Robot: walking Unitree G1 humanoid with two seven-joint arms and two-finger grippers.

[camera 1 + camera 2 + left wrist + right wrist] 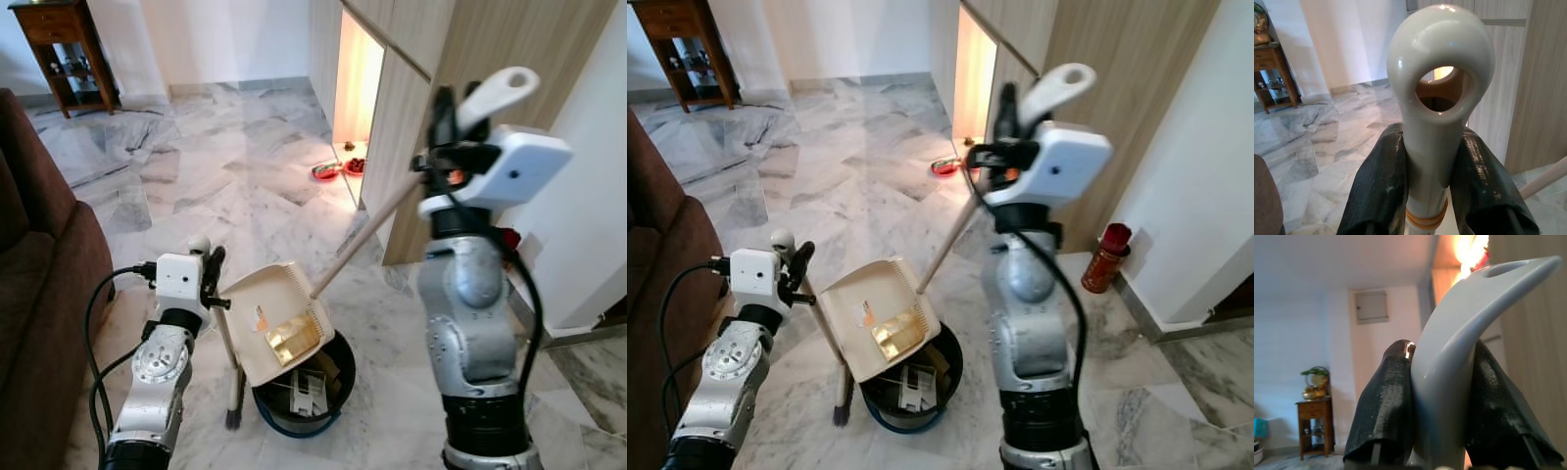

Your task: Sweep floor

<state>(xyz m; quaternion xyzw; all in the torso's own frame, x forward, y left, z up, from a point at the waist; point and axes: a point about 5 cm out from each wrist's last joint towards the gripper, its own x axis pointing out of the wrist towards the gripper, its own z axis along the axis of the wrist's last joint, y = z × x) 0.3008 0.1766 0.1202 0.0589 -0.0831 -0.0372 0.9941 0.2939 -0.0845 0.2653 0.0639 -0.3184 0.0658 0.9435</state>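
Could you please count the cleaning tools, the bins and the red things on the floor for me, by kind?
Cleaning tools: 2, the dustpan held by the right gripper and the broom held by the left gripper.
Bins: 1, the black bin.
Red things: 3, two bowls and a can.
Total: 6

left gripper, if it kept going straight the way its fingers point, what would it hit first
Nothing near. The left gripper is shut on the broom handle and points up and across the room. Past the handle's loop, the wooden cupboard looks like the first thing in line, though depth is unclear.
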